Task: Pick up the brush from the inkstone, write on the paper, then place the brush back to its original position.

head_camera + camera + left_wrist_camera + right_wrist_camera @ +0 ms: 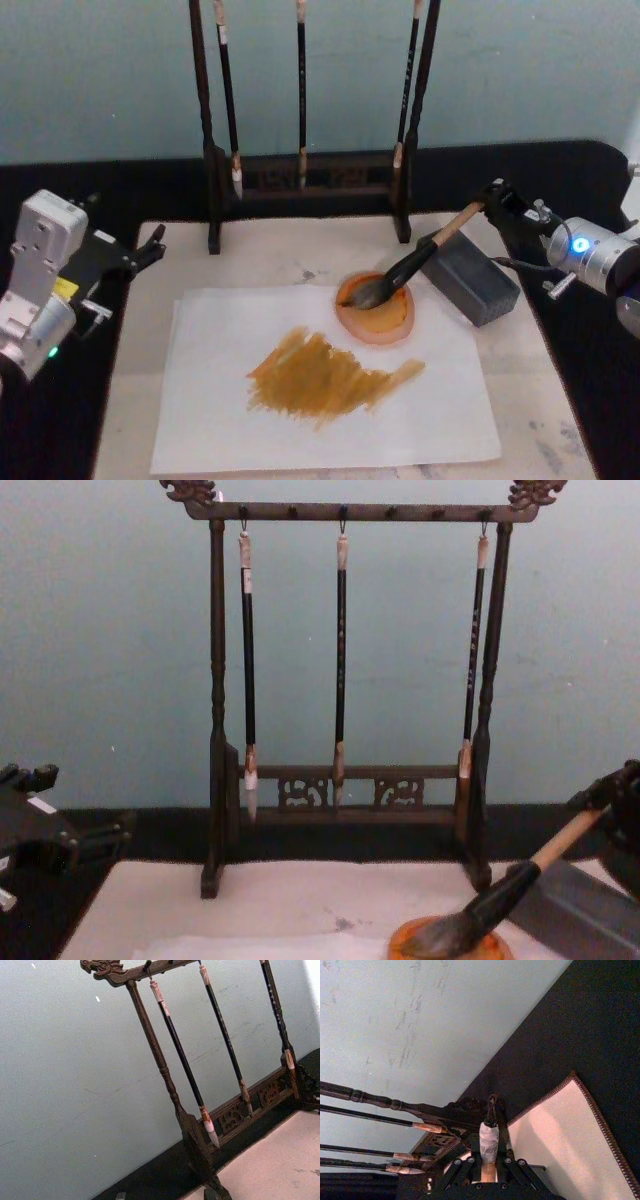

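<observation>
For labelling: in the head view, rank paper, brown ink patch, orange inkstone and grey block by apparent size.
1. paper
2. brown ink patch
3. grey block and orange inkstone: too alike to rank.

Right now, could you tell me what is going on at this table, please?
The right hand grips the brush by the end of its handle, and the tuft lies in the orange dish at the far edge of the paper. The paper already carries a broad brown smear, so the writing looks done. The left hand sits idle at the left side of the table.
</observation>
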Tool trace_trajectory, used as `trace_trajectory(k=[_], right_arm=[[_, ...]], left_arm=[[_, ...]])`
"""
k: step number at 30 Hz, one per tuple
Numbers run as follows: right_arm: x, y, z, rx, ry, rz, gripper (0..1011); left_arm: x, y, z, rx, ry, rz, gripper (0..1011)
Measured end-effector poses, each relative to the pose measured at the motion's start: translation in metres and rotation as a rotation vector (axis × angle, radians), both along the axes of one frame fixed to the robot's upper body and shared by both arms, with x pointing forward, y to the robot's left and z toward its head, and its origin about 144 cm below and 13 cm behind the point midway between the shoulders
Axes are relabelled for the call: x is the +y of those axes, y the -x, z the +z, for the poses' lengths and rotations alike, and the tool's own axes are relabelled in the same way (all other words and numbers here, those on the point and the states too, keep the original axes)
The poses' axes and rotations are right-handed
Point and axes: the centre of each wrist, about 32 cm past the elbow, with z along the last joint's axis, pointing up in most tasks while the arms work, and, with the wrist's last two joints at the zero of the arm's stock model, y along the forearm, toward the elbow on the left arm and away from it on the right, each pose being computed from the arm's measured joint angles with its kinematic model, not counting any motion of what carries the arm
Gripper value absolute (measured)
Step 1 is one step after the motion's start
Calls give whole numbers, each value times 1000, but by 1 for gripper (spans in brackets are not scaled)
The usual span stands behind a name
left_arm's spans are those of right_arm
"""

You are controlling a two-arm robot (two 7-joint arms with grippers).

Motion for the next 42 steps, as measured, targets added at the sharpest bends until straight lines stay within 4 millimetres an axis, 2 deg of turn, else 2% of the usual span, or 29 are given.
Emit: trace_trajectory(k=[20,22,23,25,26,28,30,32,33,37,38,42], right_arm=[[0,2,2,2,12,-2,173],[0,2,2,3,12,-2,230],[0,2,2,3,12,-2,289],[0,2,2,3,12,-2,326],[0,2,2,3,12,-2,389],[0,2,2,3,12,-2,389],[0,2,2,3,11,-2,504],[0,2,2,3,11,-2,572],[0,2,2,3,11,-2,572],[0,2,2,3,11,-2,704],[0,2,2,3,11,-2,770],[0,2,2,3,11,-2,862]], left_arm=[[0,0,0,0,0,0,1010],[0,0,0,0,0,0,1010],[0,0,0,0,0,0,1009],[0,0,0,0,0,0,1010],[0,0,0,0,0,0,1010],[0,0,0,0,0,0,1010],[0,0,0,0,0,0,1010],[0,0,0,0,0,0,1010],[0,0,0,0,0,0,1010],[0,0,0,0,0,0,1009],[0,0,0,0,0,0,1010],[0,0,0,0,0,0,1010]])
